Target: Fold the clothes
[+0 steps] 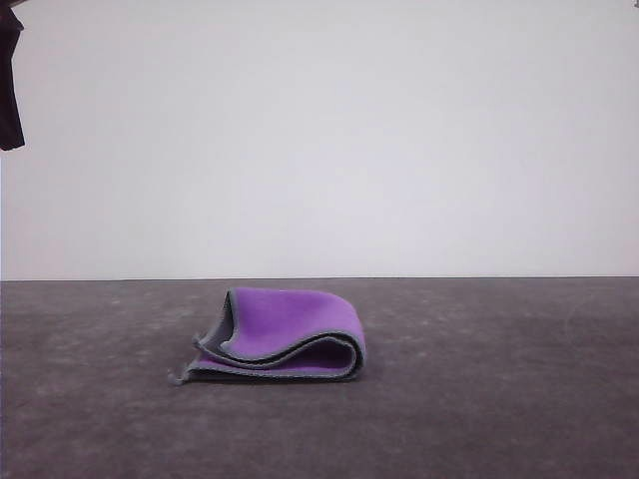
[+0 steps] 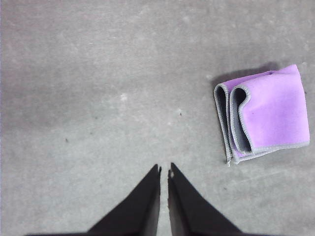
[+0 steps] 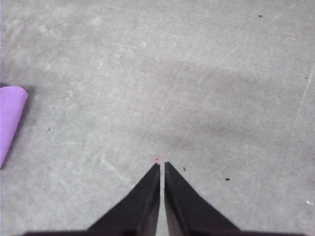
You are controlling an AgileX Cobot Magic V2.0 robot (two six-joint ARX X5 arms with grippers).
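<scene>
The cloth [image 1: 285, 334] lay folded into a loose bundle on the grey desk [image 1: 499, 399], about midway between its left and right edges, purple face outward with dark grey lining and the pale hem showing at the open layers. The left gripper [image 2: 164, 169] hovered above bare desk with its fingers nearly together and nothing between them, the cloth [image 2: 268, 115] well apart from its tips. The right gripper [image 3: 161, 165] was likewise closed and empty, a purple edge of the cloth [image 3: 10, 118] well off to one side
</scene>
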